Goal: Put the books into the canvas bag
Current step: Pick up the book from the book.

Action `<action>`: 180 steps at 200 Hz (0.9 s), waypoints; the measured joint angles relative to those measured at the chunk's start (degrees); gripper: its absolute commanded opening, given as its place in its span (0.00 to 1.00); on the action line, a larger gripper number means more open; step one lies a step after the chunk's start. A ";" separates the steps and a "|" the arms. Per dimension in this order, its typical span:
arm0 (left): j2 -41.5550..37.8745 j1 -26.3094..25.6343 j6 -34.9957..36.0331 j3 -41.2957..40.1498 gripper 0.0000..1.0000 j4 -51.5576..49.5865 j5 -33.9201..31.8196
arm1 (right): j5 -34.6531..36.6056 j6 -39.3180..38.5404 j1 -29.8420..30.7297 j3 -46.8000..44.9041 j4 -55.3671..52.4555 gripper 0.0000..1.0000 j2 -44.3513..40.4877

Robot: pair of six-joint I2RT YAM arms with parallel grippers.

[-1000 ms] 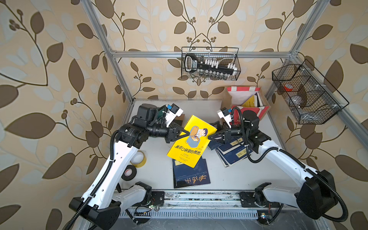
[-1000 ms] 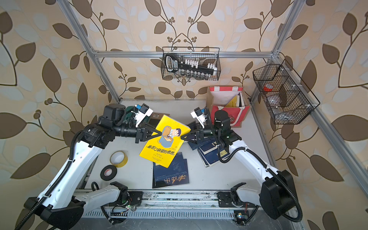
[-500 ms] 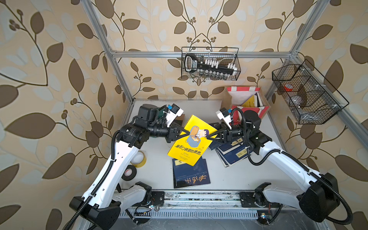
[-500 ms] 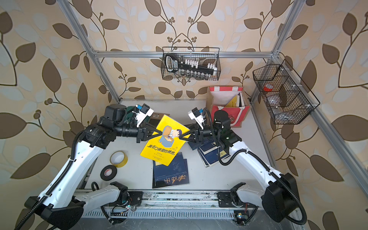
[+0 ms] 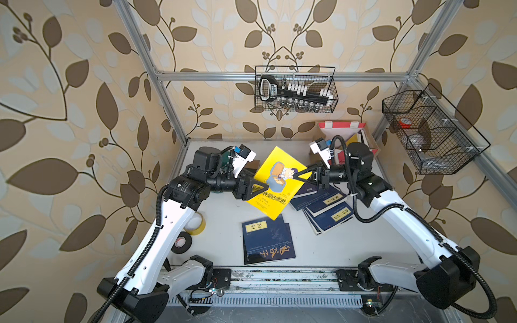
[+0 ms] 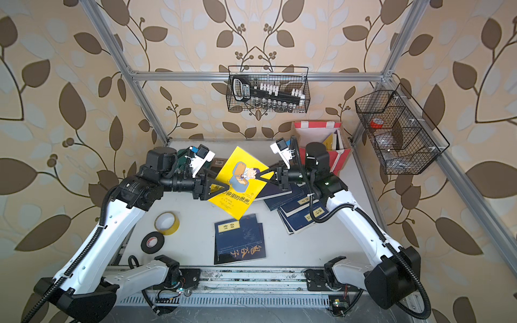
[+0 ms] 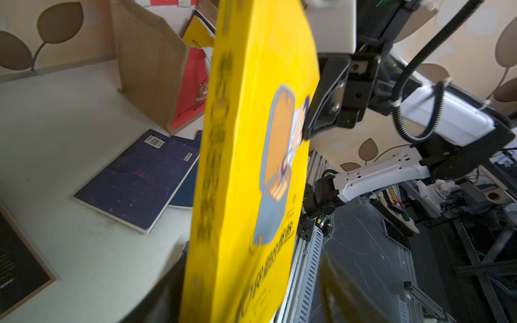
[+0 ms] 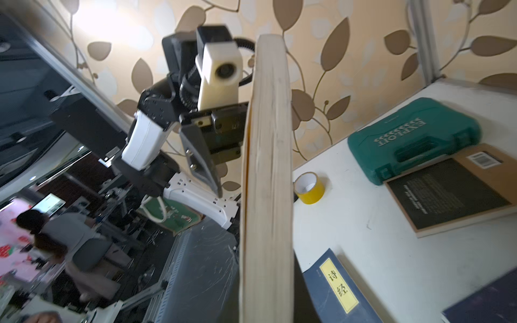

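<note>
Yellow book tilted above the surface, my right hand clamped on its bag-side edge, left hand spread apart at the opposite edge; canvas bag lies just beyond my right hand

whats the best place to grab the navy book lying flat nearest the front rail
Its left long edge, coming in low from the robot's left. The navy book lies flat, cover up, on a second book that sticks out along its right, so the left edge probably overhangs slightly, leaving room for a finger underneath.
</note>
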 measured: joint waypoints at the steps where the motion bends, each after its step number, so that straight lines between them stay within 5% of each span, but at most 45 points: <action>1: -0.02 0.07 -0.04 -0.04 0.99 0.02 -0.11 | 0.52 -0.17 -0.44 0.59 -0.61 0.00 0.00; 54: -2.80 1.66 -2.75 -1.60 0.99 1.11 -8.76 | 23.54 -6.84 -6.78 20.39 -19.26 0.00 -0.50; 104: -4.74 1.70 -4.04 -3.21 0.99 2.73 -8.63 | 47.98 -13.49 -10.27 30.29 -32.24 0.00 0.94; 180: -6.25 1.70 -4.26 -4.57 0.99 4.11 -7.02 | 65.20 -17.38 -19.34 34.86 -35.23 0.00 9.46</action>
